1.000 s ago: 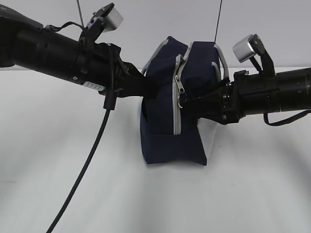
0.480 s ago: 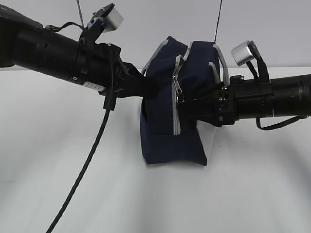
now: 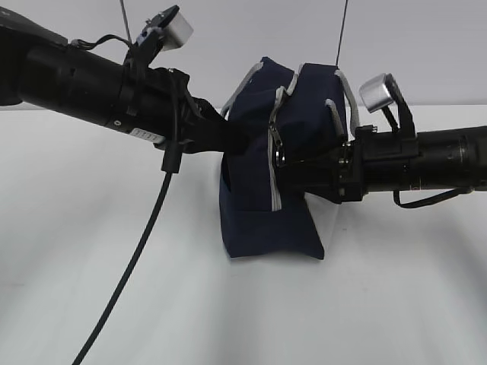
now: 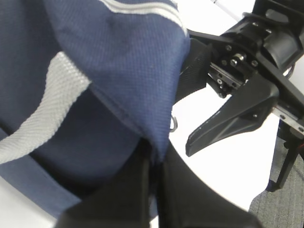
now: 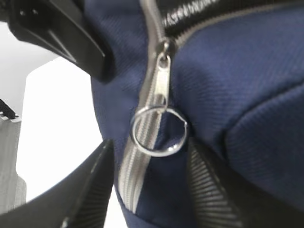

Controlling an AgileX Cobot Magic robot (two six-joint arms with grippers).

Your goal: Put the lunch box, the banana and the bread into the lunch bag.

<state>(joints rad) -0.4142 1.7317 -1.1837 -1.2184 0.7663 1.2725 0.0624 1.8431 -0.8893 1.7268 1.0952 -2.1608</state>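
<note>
Two arms: both reach the lunch bag (image 3: pixel 266 182) from opposite sides
Lunch bag: navy, upright on the white table (image 3: pixel 152 304), between the arms
Left gripper (image 4: pixel 154 190): closed tight, pinching a fold of the bag's blue fabric at its left edge
Right gripper (image 5: pixel 147 185): jaws about half apart, fingers on either side of the ring pull (image 5: pixel 159 130), holding nothing
Zipper (image 3: pixel 275 152): grey, running down the bag's near face; the ring hangs from its slider
Strap handles (image 4: pixel 42 118): grey webbing, draped against the bag
</note>
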